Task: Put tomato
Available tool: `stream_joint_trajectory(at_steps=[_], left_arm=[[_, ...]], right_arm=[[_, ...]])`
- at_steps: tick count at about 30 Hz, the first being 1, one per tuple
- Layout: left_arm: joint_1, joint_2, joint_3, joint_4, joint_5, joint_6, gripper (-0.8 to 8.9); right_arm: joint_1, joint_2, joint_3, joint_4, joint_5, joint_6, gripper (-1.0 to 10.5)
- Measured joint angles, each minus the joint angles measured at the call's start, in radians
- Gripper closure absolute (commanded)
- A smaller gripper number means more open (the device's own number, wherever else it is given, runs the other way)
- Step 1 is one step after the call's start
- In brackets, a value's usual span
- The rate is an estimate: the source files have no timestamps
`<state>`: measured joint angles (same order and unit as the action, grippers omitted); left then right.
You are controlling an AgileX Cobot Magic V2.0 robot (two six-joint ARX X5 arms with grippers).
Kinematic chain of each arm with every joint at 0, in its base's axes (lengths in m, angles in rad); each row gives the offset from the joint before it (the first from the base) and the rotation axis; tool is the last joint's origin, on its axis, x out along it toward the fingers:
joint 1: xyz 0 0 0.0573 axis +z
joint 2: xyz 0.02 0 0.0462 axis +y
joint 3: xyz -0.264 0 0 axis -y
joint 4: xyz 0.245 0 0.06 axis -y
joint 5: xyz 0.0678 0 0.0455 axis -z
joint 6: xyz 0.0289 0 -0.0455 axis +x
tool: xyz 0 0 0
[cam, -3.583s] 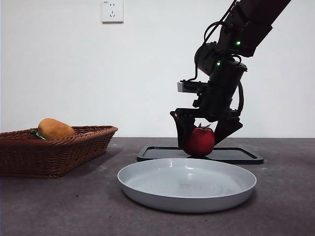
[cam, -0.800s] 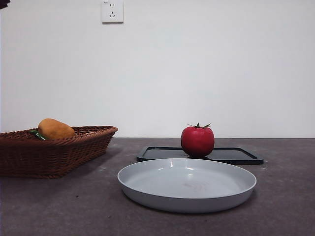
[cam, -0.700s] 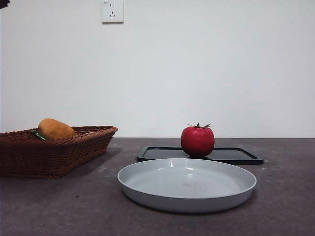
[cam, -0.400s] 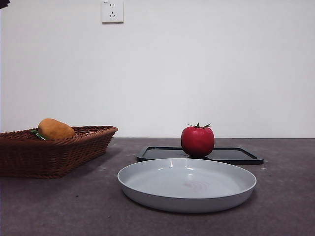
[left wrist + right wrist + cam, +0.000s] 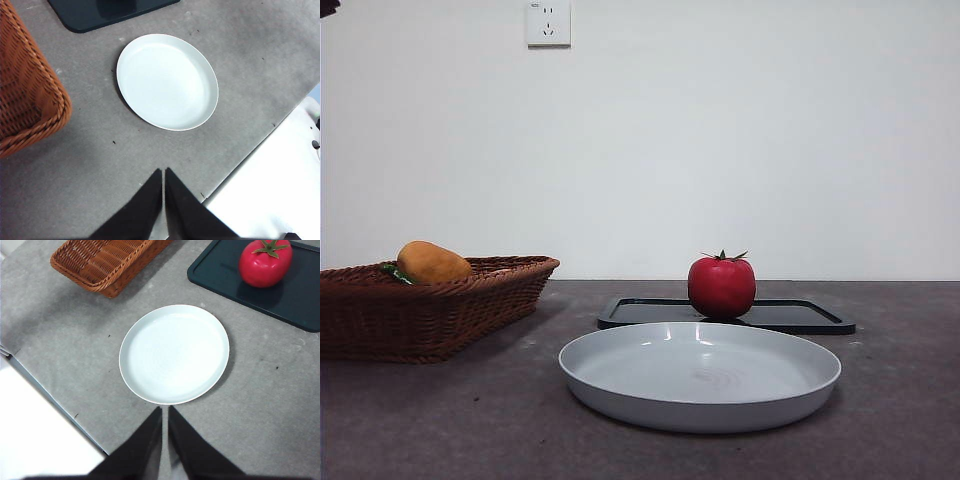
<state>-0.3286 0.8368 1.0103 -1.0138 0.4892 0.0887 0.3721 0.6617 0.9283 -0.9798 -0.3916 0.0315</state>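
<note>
The glossy red tomato (image 5: 722, 287) with its green stem star stands upright on the black tray (image 5: 800, 316), behind the plate; it also shows in the right wrist view as the tomato (image 5: 265, 263) on the tray (image 5: 300, 295). Nothing touches it. My right gripper (image 5: 165, 412) is shut, high above the table's near edge, well away from the tomato. High over the other side, my left gripper (image 5: 163, 175) is also shut. In the front view only a black tip (image 5: 328, 7) of an arm shows at the top left corner.
A white plate (image 5: 700, 377) lies in front of the tray, also seen as the plate (image 5: 167, 80) and the plate (image 5: 174, 353). A brown wicker basket (image 5: 430, 305) at the left holds an orange-yellow oblong fruit (image 5: 433, 262). The table edge (image 5: 60, 407) runs near both grippers.
3.5 s ago a gripper stood around the tomato on the tray; it has since let go and left the front view. Over the last second nothing has moved.
</note>
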Motion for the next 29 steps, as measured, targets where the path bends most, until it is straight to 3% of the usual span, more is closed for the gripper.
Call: stream_joint_trajectory(at_steps=[6,13,18,23,29], left_arm=[[0.021,-0.031,0.000,0.088,-0.025,0.053,8.06],[0.175,-0.204,-0.040,0.473,-0.074,0.139,8.07],[0.275,-0.342,-0.197,0.752,-0.262,0.157,8.07],[0.315,-0.466,-0.398,0.887,-0.391,0.158,8.07],[0.328,-0.599,-0.632,0.921,-0.412,0.158,8.07]], right_arm=[[0.000,0.000,0.000,0.000,0.000,0.000,9.4],[0.000,0.000,0.000,0.000,0.000,0.000,9.4],[0.000,0.000,0.000,0.000,0.000,0.000,9.4],[0.000,0.000,0.000,0.000,0.000,0.000,9.4],[0.000,0.000,0.000,0.000,0.000,0.000,9.4]])
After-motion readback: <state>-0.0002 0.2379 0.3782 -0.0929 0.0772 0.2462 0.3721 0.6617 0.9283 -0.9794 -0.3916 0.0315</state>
